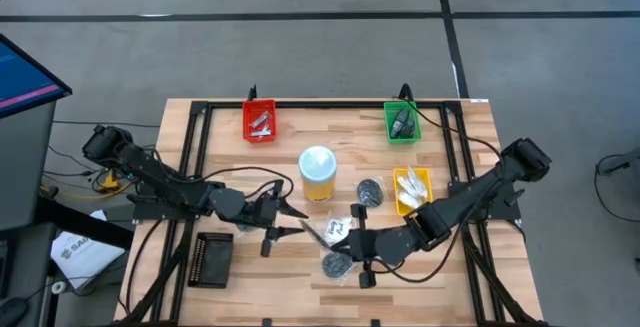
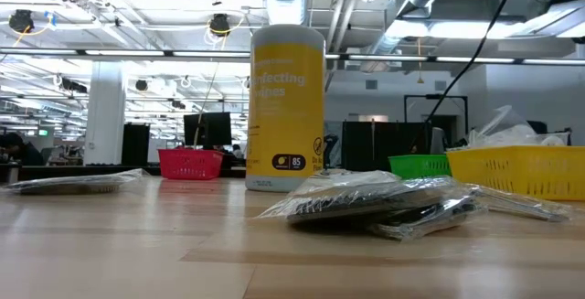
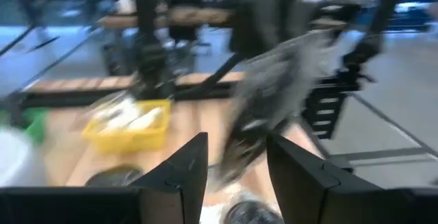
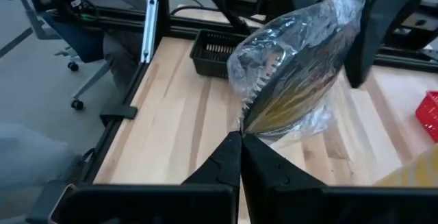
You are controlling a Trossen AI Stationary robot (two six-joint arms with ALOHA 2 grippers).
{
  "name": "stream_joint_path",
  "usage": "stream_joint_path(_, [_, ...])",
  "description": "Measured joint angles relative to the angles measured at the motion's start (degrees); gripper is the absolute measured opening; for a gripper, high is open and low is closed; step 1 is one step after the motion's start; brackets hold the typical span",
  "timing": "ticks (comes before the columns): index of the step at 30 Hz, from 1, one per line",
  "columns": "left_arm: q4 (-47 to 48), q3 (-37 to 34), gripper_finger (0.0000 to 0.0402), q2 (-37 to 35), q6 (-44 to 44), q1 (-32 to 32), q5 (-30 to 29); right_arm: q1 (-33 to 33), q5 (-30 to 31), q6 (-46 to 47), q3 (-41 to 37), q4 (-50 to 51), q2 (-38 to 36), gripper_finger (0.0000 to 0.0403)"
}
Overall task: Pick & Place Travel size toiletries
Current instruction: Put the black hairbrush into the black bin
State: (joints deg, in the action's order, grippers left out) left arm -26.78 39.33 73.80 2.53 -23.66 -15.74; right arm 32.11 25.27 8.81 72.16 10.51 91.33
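One wooden table [image 1: 470, 177] is being worked by two arms. Four trays are being seen: red [image 1: 259, 120], green [image 1: 402, 122], yellow [image 1: 411, 189], black [image 1: 211, 258]. A crinkled clear bag with a dark bundle [image 4: 301, 80] is being pinched by the closed right gripper [image 1: 335, 244] mid-table, with the left gripper [image 1: 290, 214] spread open beside it.

Two dark, near-black arms, built of chunky rounded joint housings linked by slim straight segments. Left arm [image 1: 165, 182] at the frame's left of the high view, right arm [image 1: 480, 192] at its right, black cables looping loosely alongside both. Matte black wedge-shaped fingers [image 3: 179, 176] at the bottom of the left wrist view (flat-faced, sharply angular); similar tapering dark fingers [image 4: 226, 162] in the right wrist view.
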Motion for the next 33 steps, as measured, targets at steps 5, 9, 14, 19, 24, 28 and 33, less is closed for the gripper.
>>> stream_joint_path(5, [-3.5,0.0,0.0139,0.0,-2.7,0.0,8.1,-1.1,-0.1,-0.4,0.0,-0.3,0.0,0.0000])
stream_joint_path(9, [-3.8,0.0,0.0115,0.0,-2.7,0.0,9.7,-1.6,-0.1,-0.4,0.0,-0.3,0.0,0.0000])
stream_joint_path(14, [-3.7,0.0,0.0035,0.0,-2.7,0.0,9.5,-1.9,-0.1,-1.3,0.0,-0.3,0.0,0.0000])
stream_joint_path(19, [-3.7,0.0,0.0025,0.0,-2.4,0.0,9.3,-1.8,-0.1,-1.5,0.0,-0.1,0.0,0.0000])
stream_joint_path(24, [-2.6,0.0,0.0019,-0.3,-1.4,-0.1,8.5,-1.9,0.1,-1.4,0.0,1.3,0.0,0.0000])
stream_joint_path(28, [0.9,0.0,0.0019,-2.5,0.5,-0.7,8.7,-1.8,0.2,-1.3,0.0,2.9,0.0,0.0012])
stream_joint_path(33, [8.8,0.0,0.0019,-6.8,4.5,-3.3,6.6,-1.8,0.2,-1.1,0.0,4.4,0.0,0.0043])
